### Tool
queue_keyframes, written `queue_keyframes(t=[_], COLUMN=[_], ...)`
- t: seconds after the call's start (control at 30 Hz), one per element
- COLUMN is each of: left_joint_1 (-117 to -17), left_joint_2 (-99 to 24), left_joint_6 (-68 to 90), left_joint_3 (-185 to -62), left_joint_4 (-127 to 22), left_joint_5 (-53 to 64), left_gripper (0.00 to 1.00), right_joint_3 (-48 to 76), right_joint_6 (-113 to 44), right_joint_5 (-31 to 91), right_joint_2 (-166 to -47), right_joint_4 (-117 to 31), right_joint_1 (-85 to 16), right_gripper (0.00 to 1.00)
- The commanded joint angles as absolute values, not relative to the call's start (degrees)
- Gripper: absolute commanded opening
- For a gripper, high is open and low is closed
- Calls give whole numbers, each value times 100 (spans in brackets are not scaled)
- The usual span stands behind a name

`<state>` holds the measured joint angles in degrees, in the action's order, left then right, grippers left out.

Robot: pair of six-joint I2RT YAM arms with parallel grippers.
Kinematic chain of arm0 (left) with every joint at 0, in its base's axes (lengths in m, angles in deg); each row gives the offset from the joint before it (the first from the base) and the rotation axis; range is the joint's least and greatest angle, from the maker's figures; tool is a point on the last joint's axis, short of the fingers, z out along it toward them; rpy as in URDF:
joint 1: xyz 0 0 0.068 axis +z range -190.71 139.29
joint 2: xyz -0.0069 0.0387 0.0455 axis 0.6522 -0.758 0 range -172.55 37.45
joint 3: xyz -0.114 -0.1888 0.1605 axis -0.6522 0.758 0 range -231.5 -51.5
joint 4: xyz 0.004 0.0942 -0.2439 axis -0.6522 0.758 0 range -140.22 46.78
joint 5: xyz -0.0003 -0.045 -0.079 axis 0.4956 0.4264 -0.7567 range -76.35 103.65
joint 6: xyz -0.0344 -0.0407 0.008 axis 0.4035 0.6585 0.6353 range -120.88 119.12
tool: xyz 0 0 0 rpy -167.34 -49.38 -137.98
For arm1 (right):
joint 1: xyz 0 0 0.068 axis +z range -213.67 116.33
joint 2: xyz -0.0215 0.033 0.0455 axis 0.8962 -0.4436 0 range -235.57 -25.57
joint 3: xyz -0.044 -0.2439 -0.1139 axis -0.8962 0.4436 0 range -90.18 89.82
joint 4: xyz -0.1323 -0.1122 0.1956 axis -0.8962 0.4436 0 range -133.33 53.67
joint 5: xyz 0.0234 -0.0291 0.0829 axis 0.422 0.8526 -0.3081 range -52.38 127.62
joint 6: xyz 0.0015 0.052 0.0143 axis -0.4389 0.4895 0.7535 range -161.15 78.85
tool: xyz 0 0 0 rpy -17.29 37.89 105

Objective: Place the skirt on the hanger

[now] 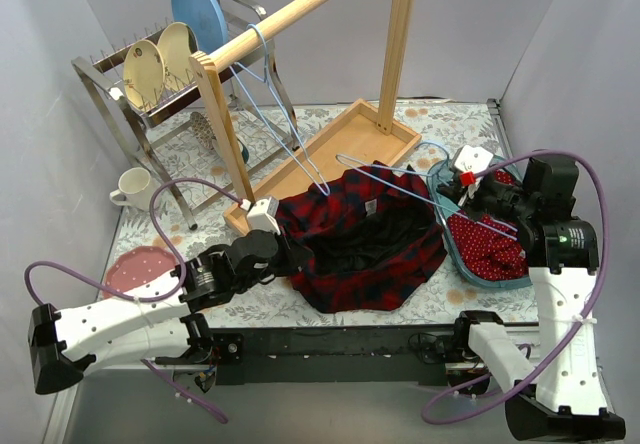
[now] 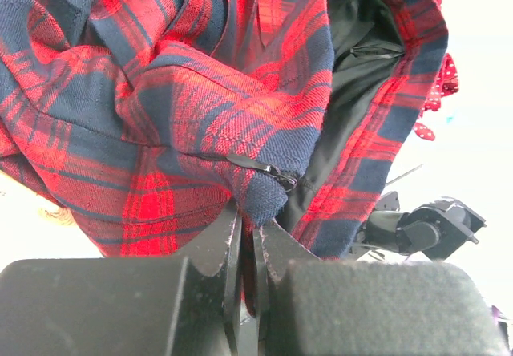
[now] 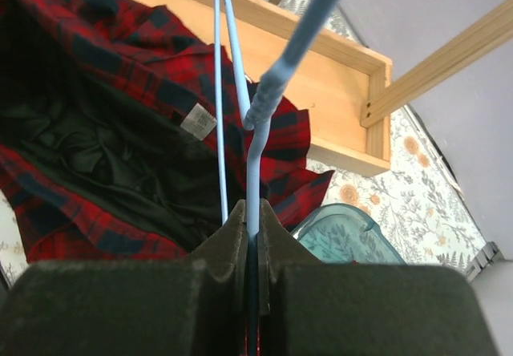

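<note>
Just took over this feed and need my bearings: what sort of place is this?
Probably a walled lab test cell dressed as a home: plain grey walls enclose a floral-cloth table holding a wooden garment rack and a dish rack with plates.

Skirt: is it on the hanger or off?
Off: skirt lies bunched on the table; the hanger, in the right gripper, only crosses its far edge.

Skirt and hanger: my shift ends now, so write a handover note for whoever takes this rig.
Left pincer: shut on the skirt, at the edge by the zipper.
Right pincer: shut on the blue hanger.
Skirt lies open on the table; the hanger reaches over it.
Done: both things gripped.
Left: get the skirt onto the hanger.
</note>
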<state>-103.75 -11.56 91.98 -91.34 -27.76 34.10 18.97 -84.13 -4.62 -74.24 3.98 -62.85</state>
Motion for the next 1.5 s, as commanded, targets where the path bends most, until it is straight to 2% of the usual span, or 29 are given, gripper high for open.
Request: queue_keyframes(t=[0.0, 0.23, 0.37, 0.6, 0.67, 0.87, 1.07, 1.27, 1.47], left_joint_1=[-10337, -10337, -10337, -10346, -10337, -10337, -10337, -10337, -10337], left_joint_2=[-834, -588, -421, -438, -604, -868, -1036, -1114, -1536], left_joint_6=[9325, 9518, 9659, 9730, 9677, 9396, 9115, 8579, 7902], left_joint_3=[-9123, -9018, -8903, -9280, -9499, -10001, -10423, -10669, -11170], left_joint_4=[-2658, -2341, -2245, -1630, -1454, -1261, -988, -1084, -1313], left_joint_5=[3352, 3404, 3422, 3817, 3922, 4090, 4134, 3521, 3062], left_gripper=[0, 0, 0, 0, 0, 0, 0, 0, 0], right_joint_3=[2065, 1573, 1599, 1002, 940, 1229, 1265, 1317, 1379], right_joint_6=[-9718, -11890, -12209, -12070, -11790, -11314, -11261, -11454, -11112], right_joint_5=[-1124, -2036, -2311, -1986, -1855, -1213, -826, -676, -544], right_joint_2=[-7435, -8066, -8182, -8261, -8174, -7857, -7760, -8146, -8727], right_joint_4=[974, 3021, 3173, 3190, 3181, 3190, 3173, 3190, 2892], right_joint_1=[-6542, -6551, -6534, -6376, -5921, -5023, -4978, -4926, -4013], right_gripper=[1, 1, 1, 1, 1, 1, 1, 1, 1])
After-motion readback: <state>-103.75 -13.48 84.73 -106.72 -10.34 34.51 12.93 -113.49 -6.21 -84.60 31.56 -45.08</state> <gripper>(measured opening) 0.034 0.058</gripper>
